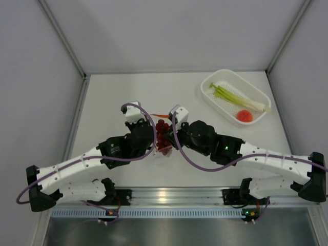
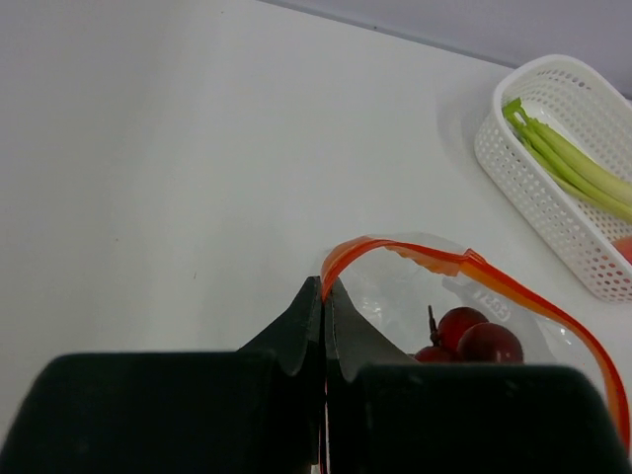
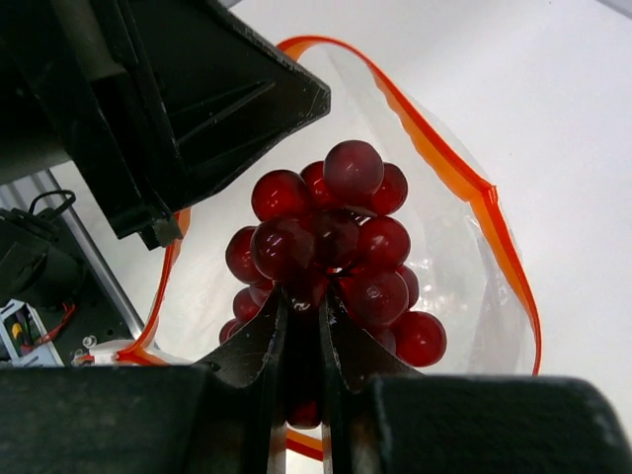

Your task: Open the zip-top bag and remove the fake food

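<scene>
Mid-table, left end effector [image 2: 324, 296] pinches the zip-top bag's [image 2: 395, 296] upturned rim, right end effector [image 3: 304, 308] clamps grape bunch [image 3: 336, 237].

basket [image 2: 543, 212] cut by right edge, grape bunch [image 2: 474, 338] lower half hidden

White perforated basket [image 1: 229, 106], probably plastic, pale table [image 1: 118, 92]

You will find no text, label, brand or number here that you can read. The only trace is a faint mark [image 2: 491, 308] on the clear zip-top bag [image 2: 415, 296], too blurred for you to make out.
</scene>
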Motion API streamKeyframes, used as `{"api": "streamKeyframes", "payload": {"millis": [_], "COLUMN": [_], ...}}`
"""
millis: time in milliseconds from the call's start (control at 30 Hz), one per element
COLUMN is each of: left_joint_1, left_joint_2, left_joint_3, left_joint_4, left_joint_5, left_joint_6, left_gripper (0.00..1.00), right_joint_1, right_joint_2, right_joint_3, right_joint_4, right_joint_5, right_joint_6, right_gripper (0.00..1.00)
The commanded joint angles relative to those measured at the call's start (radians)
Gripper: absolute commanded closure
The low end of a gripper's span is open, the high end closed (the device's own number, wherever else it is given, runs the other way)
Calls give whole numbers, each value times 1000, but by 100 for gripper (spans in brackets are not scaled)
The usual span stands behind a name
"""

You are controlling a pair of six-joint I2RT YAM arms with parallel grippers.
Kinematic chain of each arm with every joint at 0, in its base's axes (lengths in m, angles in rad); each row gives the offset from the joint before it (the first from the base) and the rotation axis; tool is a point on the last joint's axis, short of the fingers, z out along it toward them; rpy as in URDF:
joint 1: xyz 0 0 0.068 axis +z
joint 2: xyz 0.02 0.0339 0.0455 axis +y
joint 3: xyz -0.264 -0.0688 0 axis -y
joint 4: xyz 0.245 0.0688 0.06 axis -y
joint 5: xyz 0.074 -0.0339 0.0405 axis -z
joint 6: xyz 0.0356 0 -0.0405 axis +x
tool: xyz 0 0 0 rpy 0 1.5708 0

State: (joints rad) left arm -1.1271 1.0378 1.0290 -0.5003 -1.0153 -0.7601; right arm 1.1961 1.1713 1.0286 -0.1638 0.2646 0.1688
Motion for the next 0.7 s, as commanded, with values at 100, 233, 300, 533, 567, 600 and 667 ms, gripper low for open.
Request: {"api": "streamKeyframes", "payload": {"millis": [100,233,300,533,567,600,667], "left_joint_1": [10,23,27,33,35,39,43], "left_joint_2": [-10,-13,-13,-15,-16,-19,-35], "left_joint_3": [-23,-30,-33,-30,-30,-32,-32], "left_joint_4": [11,11,12,11,11,6,0], "left_joint_5": [-22,-13,-9,-5,-3,-2,-6], "left_joint_6": [19,25,28,34,44,45,48], "left_gripper": [100,100,100,100,100,100,100], "right_joint_1": [16,14,10,2,-9,-18,-74], "right_joint_2": [-87,-143,-169,-231,-236,-243,-249], "right_joint_3": [106,126,116,106,113,132,168], "right_joint_4": [86,148,199,300,297,271,207], "right_joint_5": [35,88,90,304,333,358,409], "right_joint_6": [-23,-20,-26,-75,-89,-98,-101], "right_gripper": [100,100,100,100,100,100,100]}}
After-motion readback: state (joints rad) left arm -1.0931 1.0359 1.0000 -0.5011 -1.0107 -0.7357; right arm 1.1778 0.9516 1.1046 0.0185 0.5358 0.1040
